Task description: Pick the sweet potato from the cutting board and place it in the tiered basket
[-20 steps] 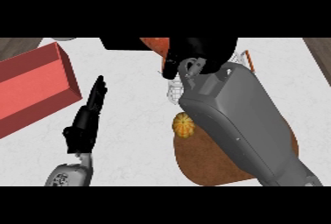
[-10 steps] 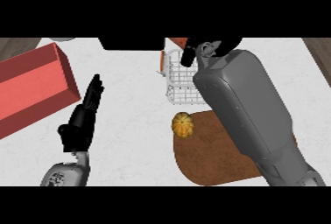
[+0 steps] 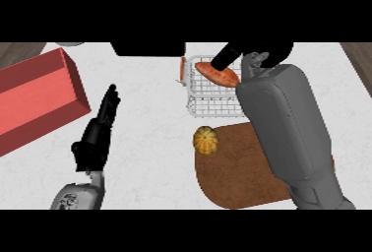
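Where the sweet potato [image 3: 218,75] is: off the cutting board [image 3: 240,182] and over the tiered basket [image 3: 210,106], which stands just far of the board; it lies slantwise within the wire outline, its middle under the right hand's finger; whether it rests on the wire or hangs just above it cannot be told from this steep angle
Right hand: at the far right, above the basket's far right corner, overlapping the potato's middle; whether it is clamped on the potato or apart from it I cannot tell; its place there fits a set-down spot
Right forearm [image 3: 287,128]: runs from the near right across the board to the basket, hiding the board's right part; going over the board is the straight way from pick spot to basket
Left hand [image 3: 93,142]: at the near left over the bench [image 3: 145,162], fingers straight, not curled, holding nothing; likely parked aside so it does not cross the other arm's reach
Squash [image 3: 205,141]: on the board's far left edge, just near of the basket; not the task's item, so no hand is near it
Red box [image 3: 36,98]: far left, well apart from the basket; plays no part
Step in hand: by my judgement, the placing; what is left is to free the potato inside the wire walls and lift clear without catching the rim
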Robot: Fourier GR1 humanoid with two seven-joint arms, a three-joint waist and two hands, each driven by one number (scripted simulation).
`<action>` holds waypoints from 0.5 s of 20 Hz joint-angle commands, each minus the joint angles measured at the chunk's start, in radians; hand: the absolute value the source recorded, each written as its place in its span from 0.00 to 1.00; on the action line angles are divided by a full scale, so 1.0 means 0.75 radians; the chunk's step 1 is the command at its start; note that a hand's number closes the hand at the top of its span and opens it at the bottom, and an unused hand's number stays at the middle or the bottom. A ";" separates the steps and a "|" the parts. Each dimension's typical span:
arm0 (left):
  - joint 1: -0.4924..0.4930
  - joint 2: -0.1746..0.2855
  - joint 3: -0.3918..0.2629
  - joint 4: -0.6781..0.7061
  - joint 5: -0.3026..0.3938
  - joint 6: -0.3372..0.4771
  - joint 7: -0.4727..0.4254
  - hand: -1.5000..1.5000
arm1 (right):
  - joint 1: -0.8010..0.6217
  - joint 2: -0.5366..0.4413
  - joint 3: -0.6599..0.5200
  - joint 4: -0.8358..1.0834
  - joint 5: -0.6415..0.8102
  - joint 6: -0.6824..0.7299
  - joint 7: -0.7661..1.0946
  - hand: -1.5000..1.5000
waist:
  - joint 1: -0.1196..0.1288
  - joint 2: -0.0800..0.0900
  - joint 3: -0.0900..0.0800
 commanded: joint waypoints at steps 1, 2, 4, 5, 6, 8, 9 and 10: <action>-0.033 0.011 0.029 0.051 0.018 -0.014 -0.018 0.50 | -0.052 0.009 -0.019 -0.086 -0.040 -0.186 0.154 0.00 | -0.001 -0.003 -0.001; 0.004 0.000 0.011 0.016 0.016 -0.009 -0.011 0.50 | 0.051 -0.014 -0.095 -0.113 0.021 -0.271 0.025 0.00 | -0.013 -0.003 0.000; 0.019 0.002 0.009 0.020 0.011 -0.009 -0.011 0.50 | 0.061 0.009 -0.098 -0.240 0.050 -0.266 0.123 0.00 | -0.027 -0.010 0.000; -0.039 0.020 0.047 0.011 0.016 0.002 0.032 0.50 | 0.103 0.009 -0.095 -0.314 0.067 -0.253 0.165 0.00 | -0.038 -0.013 0.000; 0.024 0.032 0.038 -0.050 0.039 -0.027 0.037 0.50 | 0.096 -0.033 -0.152 -0.330 0.071 -0.222 0.180 0.00 | -0.028 -0.015 0.000; 0.013 -0.003 0.041 0.011 -0.002 0.039 0.013 0.50 | 0.218 -0.042 -0.171 -0.500 0.064 -0.171 0.190 0.00 | -0.058 -0.018 0.000; 0.028 0.038 0.054 -0.007 0.025 -0.012 -0.007 0.50 | 0.188 -0.045 -0.239 -0.540 0.029 -0.164 0.220 0.00 | -0.053 -0.019 0.000; 0.054 0.022 0.037 -0.031 0.020 -0.003 0.011 0.50 | 0.257 -0.046 -0.258 -0.601 0.037 -0.179 0.213 0.00 | -0.051 -0.019 0.001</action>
